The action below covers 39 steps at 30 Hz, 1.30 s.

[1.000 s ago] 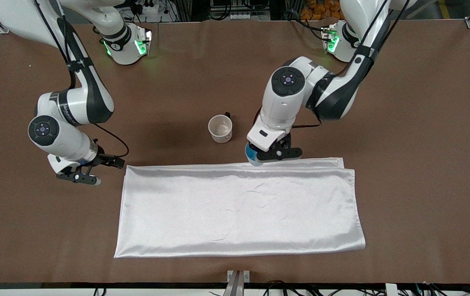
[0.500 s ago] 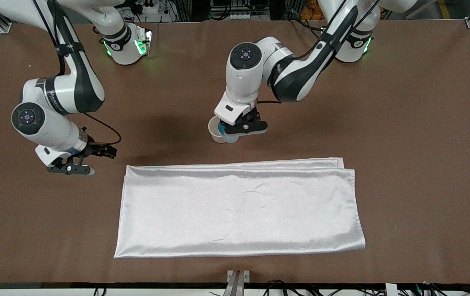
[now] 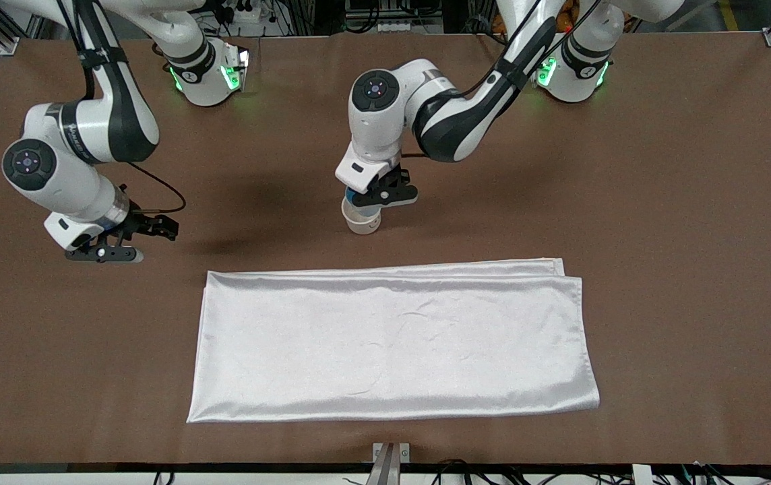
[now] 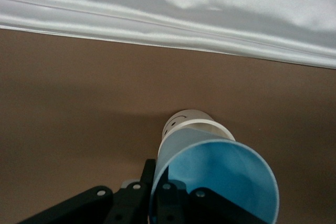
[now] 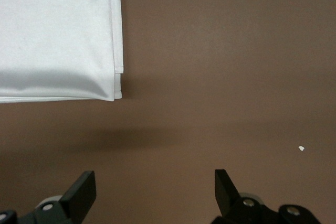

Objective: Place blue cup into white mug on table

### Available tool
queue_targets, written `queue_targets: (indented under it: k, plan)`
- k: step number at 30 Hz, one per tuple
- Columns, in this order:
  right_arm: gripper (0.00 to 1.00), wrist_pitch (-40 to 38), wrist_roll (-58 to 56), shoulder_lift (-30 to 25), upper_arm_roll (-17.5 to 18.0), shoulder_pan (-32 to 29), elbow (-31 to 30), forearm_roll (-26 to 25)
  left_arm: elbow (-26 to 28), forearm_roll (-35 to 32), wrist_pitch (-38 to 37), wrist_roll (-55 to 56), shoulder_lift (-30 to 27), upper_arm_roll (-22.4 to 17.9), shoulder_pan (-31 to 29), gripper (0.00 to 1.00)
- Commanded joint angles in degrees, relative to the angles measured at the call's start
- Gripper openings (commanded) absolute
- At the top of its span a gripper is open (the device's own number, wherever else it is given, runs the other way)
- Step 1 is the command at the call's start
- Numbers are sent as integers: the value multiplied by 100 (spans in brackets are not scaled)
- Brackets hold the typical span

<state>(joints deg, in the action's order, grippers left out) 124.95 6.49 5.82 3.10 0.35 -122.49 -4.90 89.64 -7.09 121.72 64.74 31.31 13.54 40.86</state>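
The blue cup (image 3: 352,199) hangs tilted right over the mouth of the white mug (image 3: 362,222), which stands on the brown table (image 3: 628,202). My left gripper (image 3: 385,197) is shut on the cup's rim. In the left wrist view one finger is inside the blue cup (image 4: 220,182) and one outside, where the left gripper (image 4: 157,195) pinches the wall. The white mug (image 4: 185,123) with its dark marks shows just under the cup's base. I cannot tell whether the base is inside the mug. My right gripper (image 3: 106,253) waits open over bare table at the right arm's end.
A folded shiny white cloth (image 3: 392,343) lies on the table nearer the front camera than the mug; its edge shows as the cloth (image 4: 184,14) and the cloth (image 5: 52,35). The right gripper (image 5: 153,184) has nothing between its fingers.
My left gripper carried the blue cup from the cloth's edge to over the white mug. The right arm drew back toward its end of the table.
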Motion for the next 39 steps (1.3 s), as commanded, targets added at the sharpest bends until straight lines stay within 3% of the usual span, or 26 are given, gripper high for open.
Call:
queue_targets:
  k: [1,13,23,27,28,39]
  plan:
    - [100,-181,-86,-468,68,-79,-205,-90,37,120,-52,100,59,17,62,0]
    - [100,-665,-112,-679,42,-88,137,-46,-42,103,0,162,428,17,124,0]
    - [100,-1947,-279,-644,6,-105,1490,102,-262,103,44,144,595,17,150,0]
    - [100,-2684,-288,-644,6,-105,2149,331,-315,103,44,100,595,17,133,73]
    - [100,-2904,-314,-644,6,-105,2298,340,-324,103,44,92,595,8,133,100]
    - [100,-3899,-367,-653,6,-96,3257,358,-421,103,-17,92,341,-27,63,100]
